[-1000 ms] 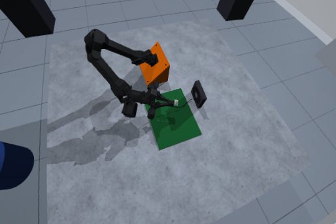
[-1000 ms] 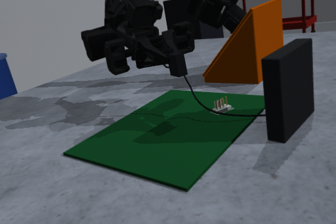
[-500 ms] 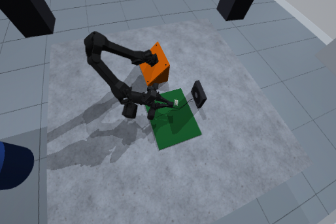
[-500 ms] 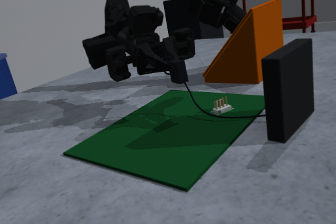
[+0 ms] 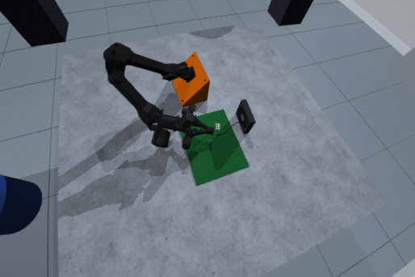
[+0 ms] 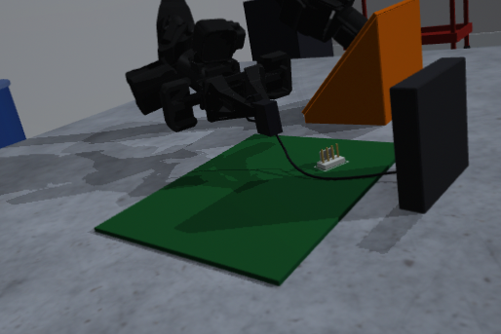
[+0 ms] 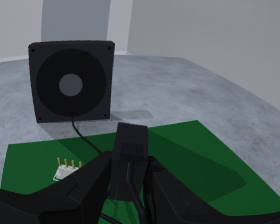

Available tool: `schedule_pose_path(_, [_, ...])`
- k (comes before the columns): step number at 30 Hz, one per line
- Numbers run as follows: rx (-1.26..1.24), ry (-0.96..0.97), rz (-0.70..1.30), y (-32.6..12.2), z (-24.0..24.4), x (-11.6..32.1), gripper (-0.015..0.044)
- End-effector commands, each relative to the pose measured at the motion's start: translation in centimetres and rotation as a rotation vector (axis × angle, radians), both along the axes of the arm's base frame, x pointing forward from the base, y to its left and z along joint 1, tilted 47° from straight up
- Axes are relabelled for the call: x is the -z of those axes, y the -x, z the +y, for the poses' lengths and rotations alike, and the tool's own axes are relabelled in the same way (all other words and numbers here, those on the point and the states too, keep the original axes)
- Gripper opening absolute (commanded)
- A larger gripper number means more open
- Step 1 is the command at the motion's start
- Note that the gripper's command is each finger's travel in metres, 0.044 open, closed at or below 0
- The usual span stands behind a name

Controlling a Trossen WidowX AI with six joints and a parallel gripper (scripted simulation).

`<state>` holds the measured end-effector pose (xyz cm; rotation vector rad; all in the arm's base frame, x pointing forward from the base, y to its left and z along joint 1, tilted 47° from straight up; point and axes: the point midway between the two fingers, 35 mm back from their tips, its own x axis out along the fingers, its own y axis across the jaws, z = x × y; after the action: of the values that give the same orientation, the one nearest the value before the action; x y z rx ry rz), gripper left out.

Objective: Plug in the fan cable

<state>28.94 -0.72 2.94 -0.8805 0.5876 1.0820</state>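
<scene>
From the top view, my arm reaches over the near edge of the green board [image 5: 220, 150], which lies flat on the grey mat [image 5: 282, 186], and my gripper [image 5: 210, 130] sits just beside the small white fan header [image 5: 217, 127]; the black fan [image 5: 245, 116] stands upright off the board's far edge, with the orange wedge [image 5: 193, 79] behind my wrist. From the exterior view, my gripper [image 6: 267, 120] is clamped on the black plug [image 6: 269, 119], which hangs in the air above the board's [image 6: 244, 220] back edge, not touching it. The thin black cable [image 6: 312, 173] drops from the plug, curves across the board in front of the header [image 6: 330, 159] and runs to the foot of the fan [image 6: 431, 132]. The header's four gold pins stand bare, and the plug is to their left and higher, apart from them. From the wrist view, my two fingers close on the plug [image 7: 131, 150], which points forward toward the fan [image 7: 71, 83]; the header [image 7: 66, 171] lies low and to the left of the plug on the board [image 7: 206, 160].
</scene>
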Motion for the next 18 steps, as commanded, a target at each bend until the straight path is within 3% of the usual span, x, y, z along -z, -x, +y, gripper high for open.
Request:
schedule_pose_path(1, [-0.006,-0.003,-0.006,-0.1,-0.2,0.2,0.0000])
schedule_pose_path(18, [-0.006,-0.003,-0.005,-0.3,-1.3,1.3,0.0000])
